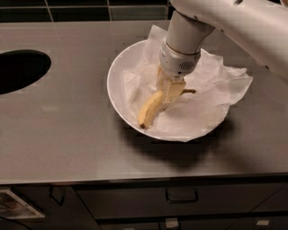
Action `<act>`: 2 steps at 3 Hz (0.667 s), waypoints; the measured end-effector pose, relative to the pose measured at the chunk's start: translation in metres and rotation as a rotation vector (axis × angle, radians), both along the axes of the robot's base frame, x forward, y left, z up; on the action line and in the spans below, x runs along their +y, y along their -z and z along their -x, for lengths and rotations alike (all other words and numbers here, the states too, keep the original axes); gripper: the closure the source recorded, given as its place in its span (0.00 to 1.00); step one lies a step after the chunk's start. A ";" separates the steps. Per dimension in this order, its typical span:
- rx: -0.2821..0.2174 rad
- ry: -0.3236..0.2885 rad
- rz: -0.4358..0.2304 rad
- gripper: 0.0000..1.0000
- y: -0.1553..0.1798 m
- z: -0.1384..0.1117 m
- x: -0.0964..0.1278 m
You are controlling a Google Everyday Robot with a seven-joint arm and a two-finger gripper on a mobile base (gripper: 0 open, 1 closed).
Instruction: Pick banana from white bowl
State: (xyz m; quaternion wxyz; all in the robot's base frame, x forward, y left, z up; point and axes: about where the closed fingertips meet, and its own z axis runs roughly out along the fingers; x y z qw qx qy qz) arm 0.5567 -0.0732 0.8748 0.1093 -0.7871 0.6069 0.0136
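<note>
The yellow banana (150, 111) lies in the white bowl (113, 85) on the grey counter, dark tip toward the bowl's front left, brown stem pointing right. The bowl is lined with crumpled white paper (216, 90) that spills over its right rim. My gripper (167, 95) comes down from the upper right into the middle of the bowl. Its cream fingers (173, 89) are shut on the banana near the stem end. The banana's tip sits low over the paper; I cannot tell whether it touches.
A dark oval opening (18, 69) is cut into the counter at the far left. The counter's front edge (135, 179) runs below the bowl, with drawers and a handle (181, 196) under it. A dark tiled wall (81, 10) is behind.
</note>
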 end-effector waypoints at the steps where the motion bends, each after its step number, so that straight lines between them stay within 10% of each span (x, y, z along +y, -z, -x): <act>1: -0.053 0.012 -0.039 1.00 -0.013 0.006 -0.004; 2: -0.105 0.015 -0.119 1.00 -0.024 0.011 -0.012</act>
